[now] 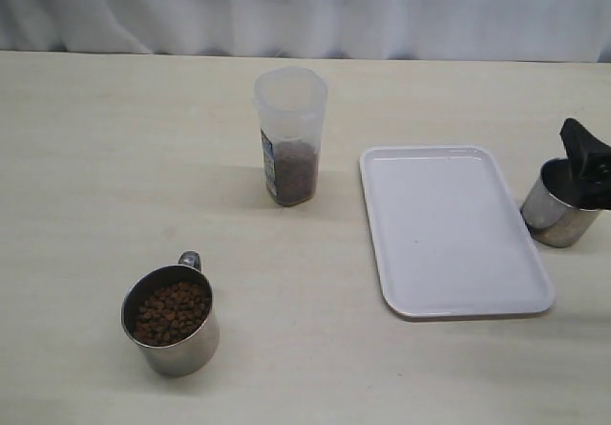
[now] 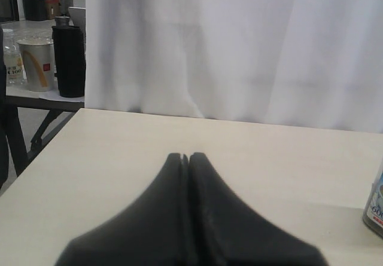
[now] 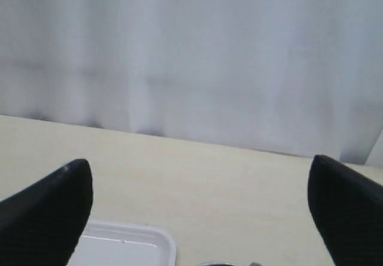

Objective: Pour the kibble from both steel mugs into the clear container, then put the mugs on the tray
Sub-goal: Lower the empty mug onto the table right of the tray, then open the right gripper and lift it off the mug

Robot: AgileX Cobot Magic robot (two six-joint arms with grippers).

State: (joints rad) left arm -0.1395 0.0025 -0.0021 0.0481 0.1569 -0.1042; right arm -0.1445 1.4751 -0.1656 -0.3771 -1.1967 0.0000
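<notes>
The clear container [image 1: 290, 129] stands upright at the table's middle back, with kibble [image 1: 294, 172] filling its lower part. At the front left stands one steel mug [image 1: 172, 320], handle to the back, holding kibble [image 1: 172, 312]. The white tray [image 1: 453, 229] lies bare to the right of the container. Just past the tray's right edge sits the other steel mug [image 1: 556, 213]. My right gripper [image 1: 587, 162] hangs over it, open, its fingers [image 3: 54, 209] wide apart with nothing between them. My left gripper [image 2: 186, 156] is shut and empty, low over bare table; the exterior view does not show it.
A white curtain [image 1: 305, 5] hangs along the table's far side. In the left wrist view the table's side edge [image 2: 36, 158] shows, with a second table beyond carrying a cup [image 2: 37, 64] and a black bottle [image 2: 70, 60]. The container's label [image 2: 376, 209] shows at that frame's edge.
</notes>
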